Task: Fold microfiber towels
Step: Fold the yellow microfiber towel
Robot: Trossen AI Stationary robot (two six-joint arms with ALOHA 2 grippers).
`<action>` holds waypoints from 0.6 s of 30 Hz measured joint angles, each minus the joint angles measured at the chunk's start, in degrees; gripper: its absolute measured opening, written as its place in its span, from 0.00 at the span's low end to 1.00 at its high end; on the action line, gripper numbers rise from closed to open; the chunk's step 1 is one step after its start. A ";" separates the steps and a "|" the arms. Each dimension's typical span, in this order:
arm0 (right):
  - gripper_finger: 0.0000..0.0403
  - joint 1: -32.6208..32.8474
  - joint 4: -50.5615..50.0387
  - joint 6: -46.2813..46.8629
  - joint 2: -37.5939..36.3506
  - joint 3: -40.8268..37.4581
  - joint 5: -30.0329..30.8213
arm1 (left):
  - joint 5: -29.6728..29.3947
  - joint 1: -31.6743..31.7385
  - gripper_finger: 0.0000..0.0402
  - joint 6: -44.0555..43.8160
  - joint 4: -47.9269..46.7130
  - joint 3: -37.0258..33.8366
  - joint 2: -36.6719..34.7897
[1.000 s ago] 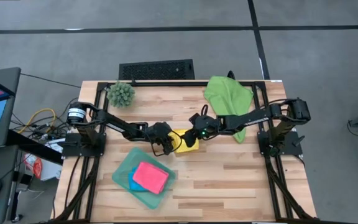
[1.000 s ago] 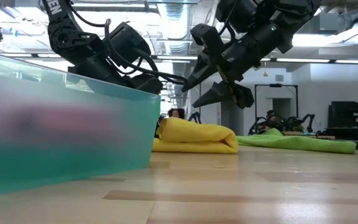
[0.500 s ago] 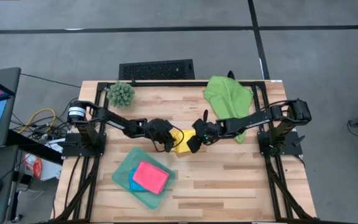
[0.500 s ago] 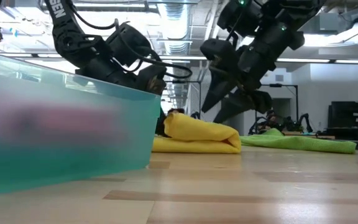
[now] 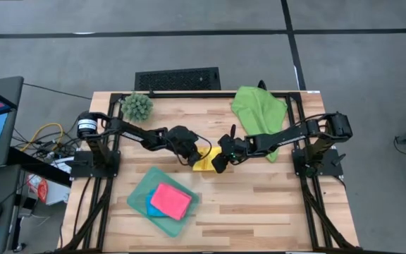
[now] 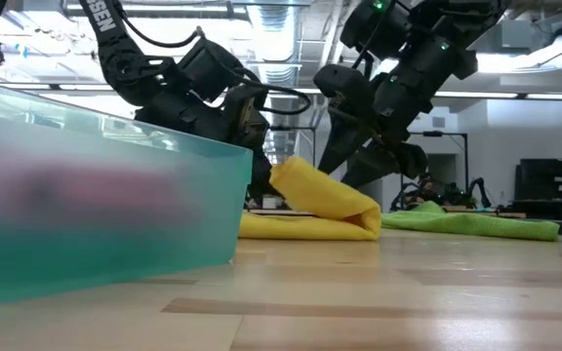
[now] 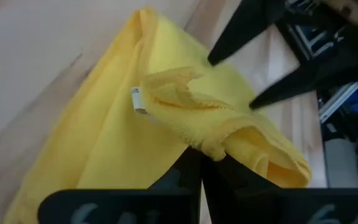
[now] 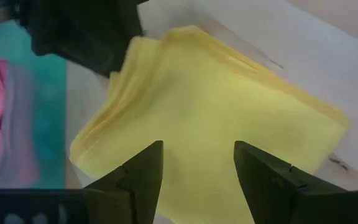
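Observation:
A folded yellow towel (image 5: pixel 204 164) lies mid-table, its lower layers flat on the wood (image 6: pixel 305 230). My left gripper (image 5: pixel 194 156) is shut on its upper fold at the end nearest the tray. My right gripper (image 5: pixel 217 164) hangs open just over the towel's other end (image 8: pixel 216 106), pointing steeply down; I cannot tell whether its tips touch the cloth. A pink towel (image 5: pixel 170 200) sits on a blue one (image 5: pixel 152 209) in the teal tray (image 5: pixel 138 192). The green towel (image 5: pixel 259 109) lies crumpled at the far right. My left gripper pinches the rolled-over edge of the yellow towel's upper layers (image 7: pixel 211 149) between its two fingers, several layers thick. The fingers come slanting down from the table's left. That end (image 6: pixel 296 177) is raised and tilted up, while the rest of the towel rests on the table.
A spiky green ball plant (image 5: pixel 137 106) stands at the far left. The teal tray's wall (image 6: pixel 105 210) rises close beside the yellow towel on the near-left. Bare wood lies along the near right of the table (image 5: pixel 273 204).
My left gripper has moved toward the far edge and a little up while rolling, still shut on the yellow towel. The towel's tray-side upper fold has been lifted and tipped up; its bottom layers stayed put. My right gripper came down over the towel, then held still.

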 joint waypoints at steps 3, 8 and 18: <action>0.55 -0.02 0.69 -0.94 0.00 0.00 0.02 | 1.86 1.11 0.00 -0.04 -0.26 0.67 -0.02; 0.55 -0.02 1.15 -1.41 0.00 0.00 0.78 | 7.82 3.45 0.00 -0.02 -4.15 1.88 -0.04; 0.55 -0.13 2.09 -3.88 0.00 0.00 3.21 | 9.41 7.52 0.00 2.14 -11.94 2.15 -2.45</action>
